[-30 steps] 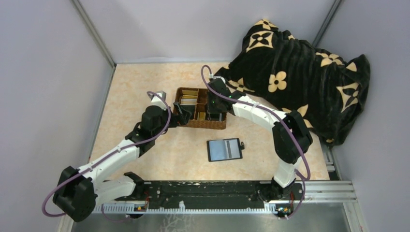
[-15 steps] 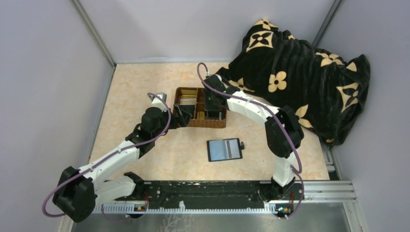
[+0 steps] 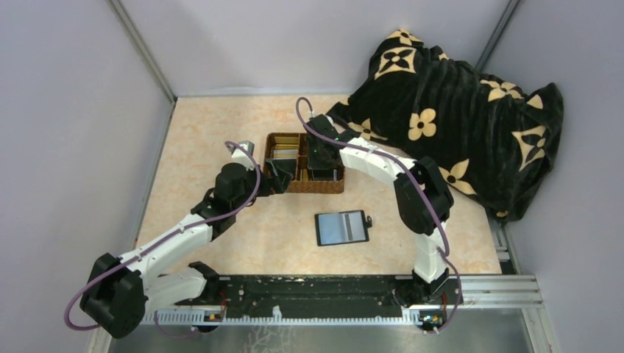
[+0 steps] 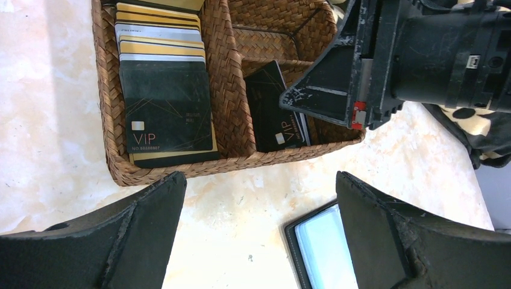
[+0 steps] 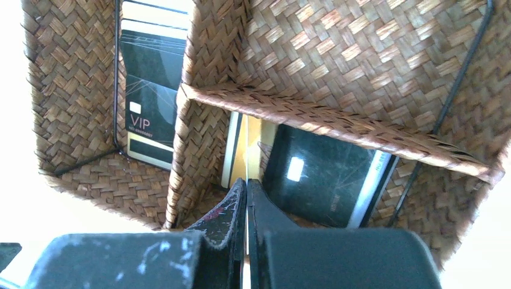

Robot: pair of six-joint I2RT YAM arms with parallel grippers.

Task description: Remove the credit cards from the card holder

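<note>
The black card holder [image 3: 342, 227] lies open on the table, grey inside up; its corner [image 4: 319, 247] shows between my left fingers. Several gold, grey and black credit cards [image 4: 166, 102] are stacked in the wicker tray's left compartment, and a black one [image 4: 274, 114] leans in the near right compartment. My left gripper [image 4: 260, 180] hangs open and empty over the tray's near left corner. My right gripper [image 5: 246, 183] reaches down into the tray, shut on a thin card seen edge-on, beside a black card [image 5: 319, 180].
The brown wicker divided tray [image 3: 305, 187] stands mid-table, just beyond the card holder. A black blanket with cream flowers [image 3: 456, 110] is heaped at the back right. Grey walls close in the left, back and right sides.
My right gripper has slid left and farther back over the tray, its elbow swinging left with it. The left arm has barely moved and stays open.
</note>
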